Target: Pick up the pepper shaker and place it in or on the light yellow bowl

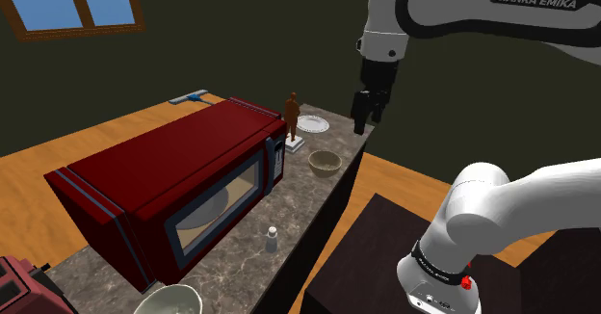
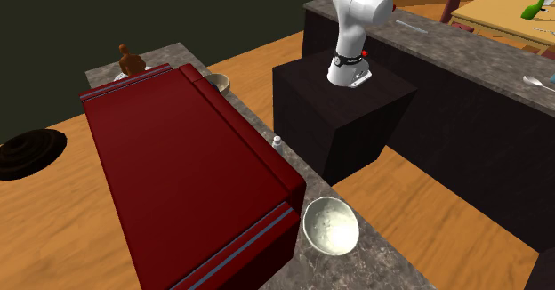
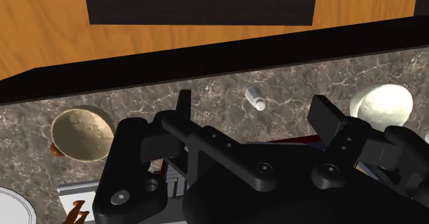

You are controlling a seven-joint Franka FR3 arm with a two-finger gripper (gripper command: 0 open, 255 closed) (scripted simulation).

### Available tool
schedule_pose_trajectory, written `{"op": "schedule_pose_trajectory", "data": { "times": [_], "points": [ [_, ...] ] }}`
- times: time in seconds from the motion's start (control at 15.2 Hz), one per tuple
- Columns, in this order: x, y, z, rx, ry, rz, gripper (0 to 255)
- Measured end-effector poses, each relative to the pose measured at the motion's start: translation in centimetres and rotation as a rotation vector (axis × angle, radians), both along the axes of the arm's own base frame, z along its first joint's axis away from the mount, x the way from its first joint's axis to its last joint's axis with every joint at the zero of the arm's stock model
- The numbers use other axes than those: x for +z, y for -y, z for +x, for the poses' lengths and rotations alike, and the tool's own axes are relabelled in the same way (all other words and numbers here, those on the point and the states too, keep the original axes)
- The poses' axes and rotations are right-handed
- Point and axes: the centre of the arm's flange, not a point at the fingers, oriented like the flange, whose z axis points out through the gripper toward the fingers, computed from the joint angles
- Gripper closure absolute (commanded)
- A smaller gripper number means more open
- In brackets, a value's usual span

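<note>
Pepper shaker, small and whitish, stands upright on the dark stone tabletop, just in front of the red microwave and near the tabletop's edge. In the shoulder view a pale bowl sits nearer, to its left, and a tan bowl sits farther, to its right. Between the two bowls the black claw hangs high above the tabletop's middle, its fingers spread apart and holding nothing.

Grey marbled desk: red microwave along middle; shaker near front edge; tan bowl, plate, figurine at far end; pale bowl at near end.
</note>
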Motion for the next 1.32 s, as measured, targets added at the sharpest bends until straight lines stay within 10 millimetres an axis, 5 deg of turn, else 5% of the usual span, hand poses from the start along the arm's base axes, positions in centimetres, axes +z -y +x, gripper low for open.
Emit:
{"op": "schedule_pose_trajectory", "data": {
  "times": [0.4,1.32],
  "points": [
    [-4.5,-1.7,1.9,-0.021,-0.002,-0.006,0],
    [-20.8,-7.3,8.5,-0.097,-0.003,-0.026,0]
  ]
}}
